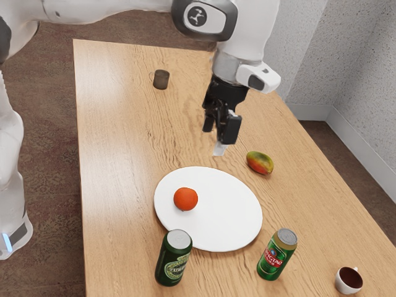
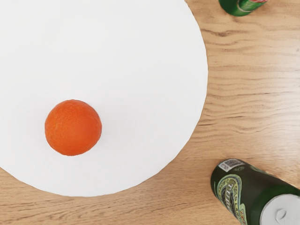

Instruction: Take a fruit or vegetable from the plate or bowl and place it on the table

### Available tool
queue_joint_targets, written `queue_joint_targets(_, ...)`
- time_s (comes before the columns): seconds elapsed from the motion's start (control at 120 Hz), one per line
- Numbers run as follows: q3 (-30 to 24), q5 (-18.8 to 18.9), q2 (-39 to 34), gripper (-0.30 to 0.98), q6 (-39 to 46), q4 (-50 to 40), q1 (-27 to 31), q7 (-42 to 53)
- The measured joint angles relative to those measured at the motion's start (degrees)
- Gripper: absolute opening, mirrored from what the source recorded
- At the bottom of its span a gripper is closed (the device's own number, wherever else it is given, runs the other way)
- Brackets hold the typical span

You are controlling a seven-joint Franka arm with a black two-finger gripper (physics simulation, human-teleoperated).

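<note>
- My arm [image 1: 105,8] comes in from the exterior view's upper left and bends down at the wrist, so my tool [image 1: 218,137] hangs above the worktop [image 1: 117,136], pointing downward.
- My two fingers stand apart, with nothing held between them.
- The orange [image 1: 185,199] sits on the white plate [image 1: 232,226], off centre, on the exterior view's left part of it and well apart from my tool.
- The orange is round, so I can't name a long axis or a way it points.
- A mango [image 1: 260,163] lies on its side near the plate's rim.
- Two green cans stand upright near the plate: a dark green can [image 1: 174,257] and a red-labelled can [image 1: 277,255].
- The worktop is pale wood with wavy grain; it also carries a dark mug [image 1: 161,79] and a white cup [image 1: 349,281].
- Around it I see a brown floor [image 1: 43,93], speckled grey walls [image 1: 365,74] and a white skirting board [image 1: 309,112].
</note>
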Motion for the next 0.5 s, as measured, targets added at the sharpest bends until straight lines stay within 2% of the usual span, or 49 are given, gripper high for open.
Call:
queue_joint_targets(0.1,-0.2,2.4,6.9,0.69,1.0,6.6,0.5,-4.4)
queue_joint_targets(0.333,2.3,3.8,7.7,0.69,3.1,3.7,1.4,-11.7)
queue_joint_targets(0.417,4.9,4.0,4.7,0.69,4.4,-0.8,0.7,-13.3)
queue_joint_targets(0.5,6.5,3.8,-1.0,0.69,8.3,-11.0,0.4,-14.2)
